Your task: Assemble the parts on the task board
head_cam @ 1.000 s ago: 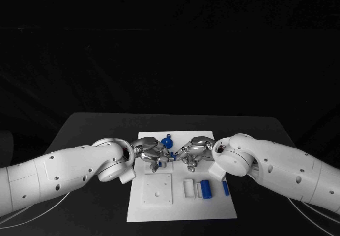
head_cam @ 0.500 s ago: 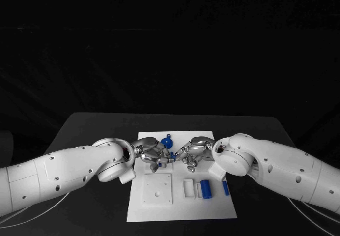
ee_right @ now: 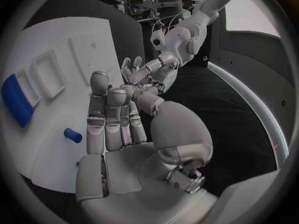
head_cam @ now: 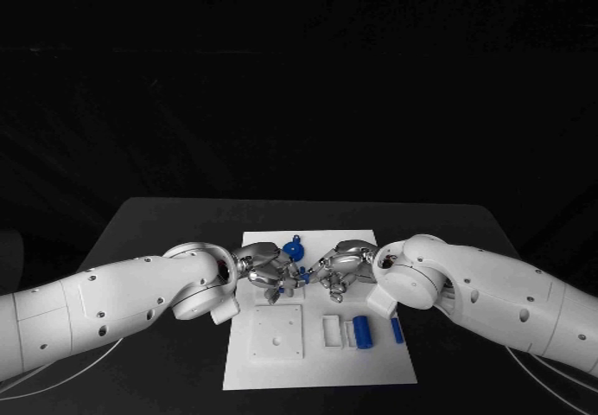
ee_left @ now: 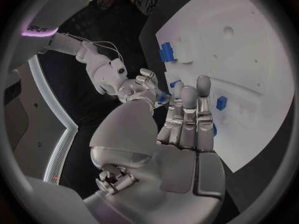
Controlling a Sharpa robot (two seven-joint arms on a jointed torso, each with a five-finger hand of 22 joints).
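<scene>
The white task board (head_cam: 374, 367) lies in the middle of the table. Above its far half my left hand (head_cam: 267, 270) and my right hand (head_cam: 339, 266) meet fingertip to fingertip. Between them is a small blue part (head_cam: 303, 275), pinched from both sides and lifted off the board. The left wrist view shows this small blue part (ee_left: 162, 97) against the right hand's fingertips (ee_left: 149, 82), just past my left hand (ee_left: 184, 129). In the right wrist view my right hand (ee_right: 115, 122) reaches toward the left hand (ee_right: 149, 72).
A round blue part (head_cam: 294, 250) with a small ring sits at the board's far edge. A blue cylinder (head_cam: 361, 332), a slim blue piece (head_cam: 397, 330) and a white block (head_cam: 332, 330) lie on the near right. A raised white plate (head_cam: 276, 332) is near left. A blue peg (ee_right: 72, 135) lies under the left hand.
</scene>
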